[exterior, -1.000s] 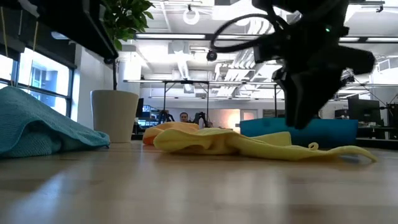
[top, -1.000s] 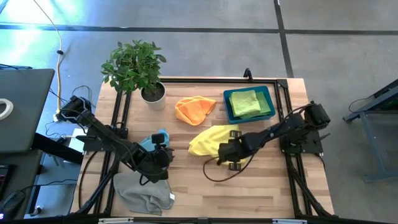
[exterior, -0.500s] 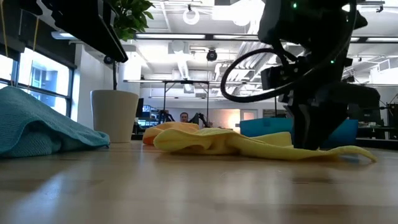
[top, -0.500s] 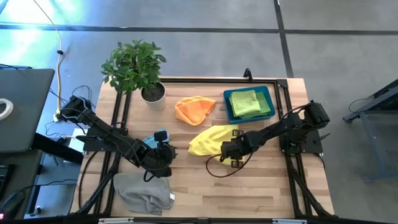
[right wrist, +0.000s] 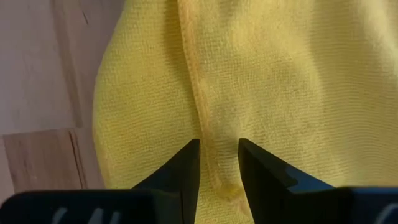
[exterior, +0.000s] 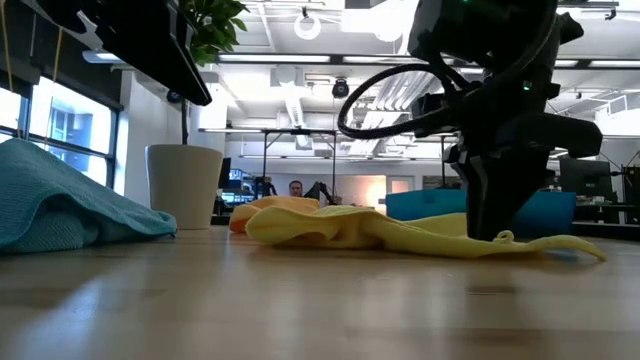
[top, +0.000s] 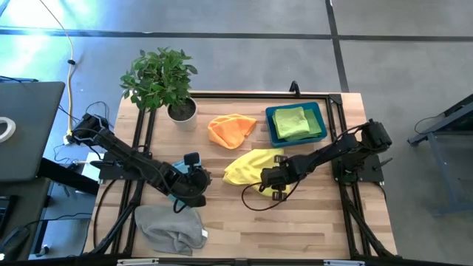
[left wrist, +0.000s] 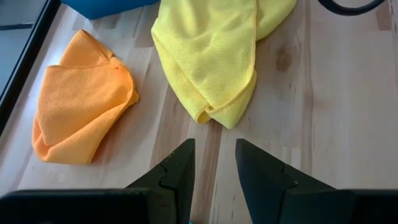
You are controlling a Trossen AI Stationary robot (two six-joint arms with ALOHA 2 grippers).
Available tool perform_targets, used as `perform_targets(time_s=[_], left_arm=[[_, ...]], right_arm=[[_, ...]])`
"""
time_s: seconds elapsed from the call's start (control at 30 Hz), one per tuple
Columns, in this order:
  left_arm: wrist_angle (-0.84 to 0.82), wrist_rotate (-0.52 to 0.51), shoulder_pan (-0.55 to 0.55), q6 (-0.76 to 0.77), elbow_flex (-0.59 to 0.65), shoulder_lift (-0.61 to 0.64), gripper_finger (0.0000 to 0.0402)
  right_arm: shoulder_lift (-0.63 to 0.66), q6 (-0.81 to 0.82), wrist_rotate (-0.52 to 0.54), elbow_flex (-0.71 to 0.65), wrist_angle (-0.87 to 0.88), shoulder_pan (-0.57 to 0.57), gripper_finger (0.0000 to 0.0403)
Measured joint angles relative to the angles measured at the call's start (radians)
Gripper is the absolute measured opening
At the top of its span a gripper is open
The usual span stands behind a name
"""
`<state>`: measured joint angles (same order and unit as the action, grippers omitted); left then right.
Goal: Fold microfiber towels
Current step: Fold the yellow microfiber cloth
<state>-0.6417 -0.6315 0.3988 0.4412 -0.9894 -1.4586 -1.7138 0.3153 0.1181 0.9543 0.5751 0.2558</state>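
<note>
Since earlier frame: right gripper [right wrist: 217, 163] drops onto yellow towel [top: 250, 165] mid-surface, fingers narrowing over hem, grip unconfirmed. Left gripper [left wrist: 212, 165] apart, empty, near. Tip: pinch one layer only, lift straight, avoid dragging.

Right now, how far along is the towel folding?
Early. Done: two green towels lie folded in the blue bin. In hand: the right end effector is down on the yellow towel's edge; the left end effector hovers open nearby, holding nothing. Left: the orange towel, light blue towel and grey towel lie rumpled on the table.
</note>
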Motion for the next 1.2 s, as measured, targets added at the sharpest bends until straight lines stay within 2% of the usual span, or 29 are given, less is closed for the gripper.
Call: perform_targets(time_s=[0.2, 0.33, 0.6, 0.73, 0.93, 1.2], left_arm=[[0.000, 0.000, 0.000, 0.000, 0.000, 0.000, 0.0106], [0.000, 0.000, 0.000, 0.000, 0.000, 0.000, 0.0106], [0.000, 0.000, 0.001, 0.000, 0.000, 0.000, 0.0106], [0.000, 0.000, 0.001, 0.000, 0.000, 0.000, 0.0106], [0.000, 0.000, 0.001, 0.000, 0.000, 0.000, 0.0106], [0.006, 0.076, 0.001, 0.000, 0.000, 0.000, 0.0106]], right_arm=[[0.000, 0.000, 0.007, 0.000, 0.001, 0.000, 0.0101], [0.000, 0.001, -0.025, 0.000, 0.003, 0.001, 0.0100], [0.001, 0.029, 0.023, -0.041, -0.022, 0.000, 0.0098], [0.003, 0.043, 0.026, -0.047, -0.025, 0.000, 0.0074], [0.002, 0.043, -0.019, -0.044, -0.024, -0.002, 0.0009], [0.002, 0.070, -0.055, -0.044, -0.024, -0.001, 0.0017]])
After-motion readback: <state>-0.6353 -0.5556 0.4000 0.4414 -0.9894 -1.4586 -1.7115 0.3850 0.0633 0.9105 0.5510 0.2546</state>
